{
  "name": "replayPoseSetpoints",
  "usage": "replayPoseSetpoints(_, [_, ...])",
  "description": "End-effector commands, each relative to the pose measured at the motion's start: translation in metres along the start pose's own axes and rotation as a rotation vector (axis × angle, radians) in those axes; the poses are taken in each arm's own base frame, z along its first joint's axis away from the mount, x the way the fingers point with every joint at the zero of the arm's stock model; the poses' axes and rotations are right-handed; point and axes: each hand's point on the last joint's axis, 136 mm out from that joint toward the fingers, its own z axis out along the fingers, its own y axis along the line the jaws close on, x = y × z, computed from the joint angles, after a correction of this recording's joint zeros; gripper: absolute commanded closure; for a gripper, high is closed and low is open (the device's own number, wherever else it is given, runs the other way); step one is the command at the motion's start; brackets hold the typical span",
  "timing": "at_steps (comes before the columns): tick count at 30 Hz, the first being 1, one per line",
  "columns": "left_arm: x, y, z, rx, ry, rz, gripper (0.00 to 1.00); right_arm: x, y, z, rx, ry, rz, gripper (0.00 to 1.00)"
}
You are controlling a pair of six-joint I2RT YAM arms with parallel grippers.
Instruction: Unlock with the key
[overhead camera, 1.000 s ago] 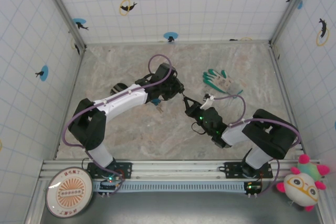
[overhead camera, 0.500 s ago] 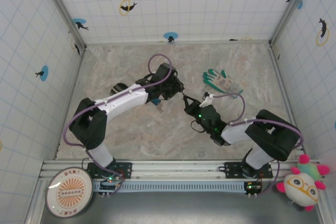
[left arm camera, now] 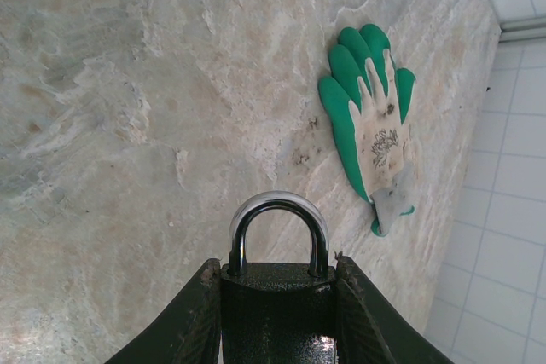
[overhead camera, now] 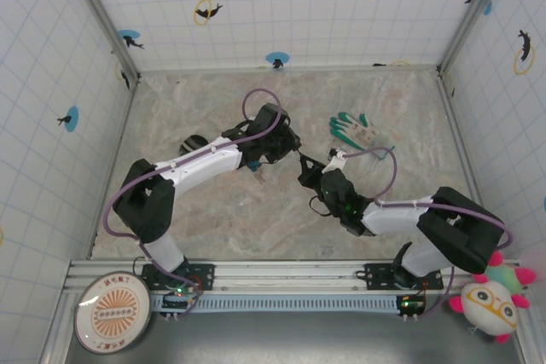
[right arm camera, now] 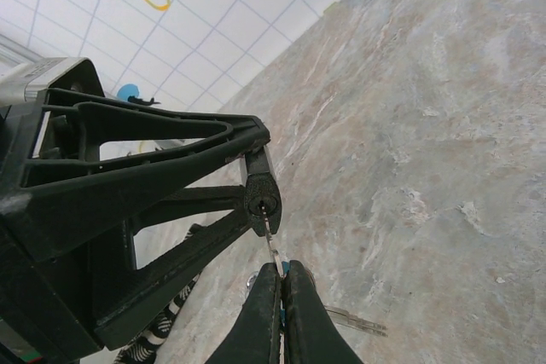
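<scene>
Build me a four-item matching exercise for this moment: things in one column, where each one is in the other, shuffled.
Things:
1. padlock
2. key
3. glove
4. plush toy

Places:
A. lying flat on the table
B. pinched in the right gripper, tip at the keyhole
C. off the table, past its near right corner
D. clamped in the left gripper, shackle pointing away

Pairs: 1-D, 2-B, 3-A, 4-C.
</scene>
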Motion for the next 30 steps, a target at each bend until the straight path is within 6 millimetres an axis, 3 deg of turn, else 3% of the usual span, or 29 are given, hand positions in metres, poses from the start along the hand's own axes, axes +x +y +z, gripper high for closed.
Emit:
replayPoseSetpoints(1, [0.02,-0.001,0.002,-0.007,0.077,-0.015,0.99,-0.028,0.017,0.001,-0.036,-0.108,0.073,1.0])
replayPoseSetpoints(10, [0.017,-0.002,-0.003,-0.009,0.046,-0.012,1.0,-0.028,0.026,0.006,-0.141,-0.094,0.257,1.0])
replayPoseSetpoints(20, [0.023,0.005,0.001,-0.058,0.04,-0.001,1.0,-0.04,0.039,0.005,-0.154,-0.151,0.285,1.0])
replayPoseSetpoints(26, [0.027,0.002,0.004,-0.055,0.057,-0.011,1.0,-0.036,0.045,0.005,-0.114,-0.167,0.116,1.0])
replayPoseSetpoints(30, [0.025,0.0,0.001,-0.049,0.046,-0.011,1.0,-0.03,0.036,0.006,-0.077,-0.174,0.087,1.0])
